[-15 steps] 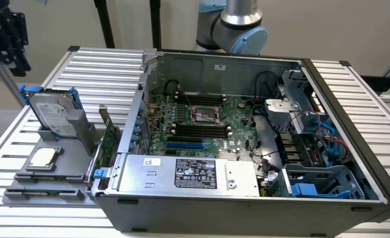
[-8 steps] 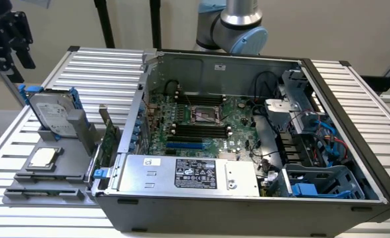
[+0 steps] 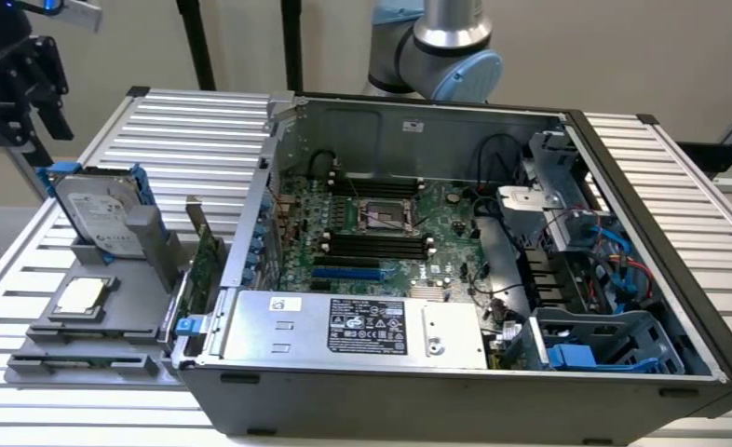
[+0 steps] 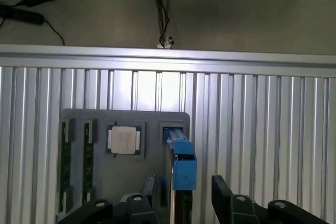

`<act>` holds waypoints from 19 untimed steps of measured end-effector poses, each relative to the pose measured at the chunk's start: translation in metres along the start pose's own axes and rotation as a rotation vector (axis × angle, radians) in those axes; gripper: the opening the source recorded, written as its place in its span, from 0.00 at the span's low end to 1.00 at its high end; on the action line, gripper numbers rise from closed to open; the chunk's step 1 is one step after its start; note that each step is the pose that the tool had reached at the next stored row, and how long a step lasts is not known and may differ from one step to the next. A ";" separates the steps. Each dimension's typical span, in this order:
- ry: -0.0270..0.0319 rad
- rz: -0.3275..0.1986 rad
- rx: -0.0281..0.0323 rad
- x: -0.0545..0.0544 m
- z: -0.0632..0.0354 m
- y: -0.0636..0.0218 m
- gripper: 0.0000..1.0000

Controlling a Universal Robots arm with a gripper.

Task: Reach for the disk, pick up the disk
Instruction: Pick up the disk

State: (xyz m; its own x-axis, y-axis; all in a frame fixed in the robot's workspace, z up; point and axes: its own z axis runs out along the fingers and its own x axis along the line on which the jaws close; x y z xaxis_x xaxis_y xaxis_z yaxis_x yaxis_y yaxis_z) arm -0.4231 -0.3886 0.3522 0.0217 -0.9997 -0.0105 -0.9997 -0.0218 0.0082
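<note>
Nearest us, the chip [image 3: 80, 296] lies flat in the grey holder [image 3: 142, 247]. The holder sits by the slatted table's [image 3: 6, 307] edge on the exterior view's left, beside the open computer case [image 3: 466, 400]. Just behind the chip, the disk [image 3: 99, 209] stands upright in that same holder. Above and beyond it hangs the gripper [image 3: 24, 112], clear of the disk, fingers [image 4: 223, 192] spread wide, pinching nothing. Farthest back is the arm's base [image 3: 447, 47].

Silver-grey disk [image 3: 98, 216] with blue rails [image 3: 140, 189]; black end effector [image 4: 182, 203]
</note>
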 end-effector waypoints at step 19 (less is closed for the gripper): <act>0.0005 -0.002 0.0254 0.000 0.0342 0.0016 0.54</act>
State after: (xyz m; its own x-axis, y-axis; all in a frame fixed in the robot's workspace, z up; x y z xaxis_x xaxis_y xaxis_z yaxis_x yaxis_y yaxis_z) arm -0.4250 -0.3884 0.3180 0.0237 -0.9997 -0.0100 -0.9996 -0.0235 -0.0172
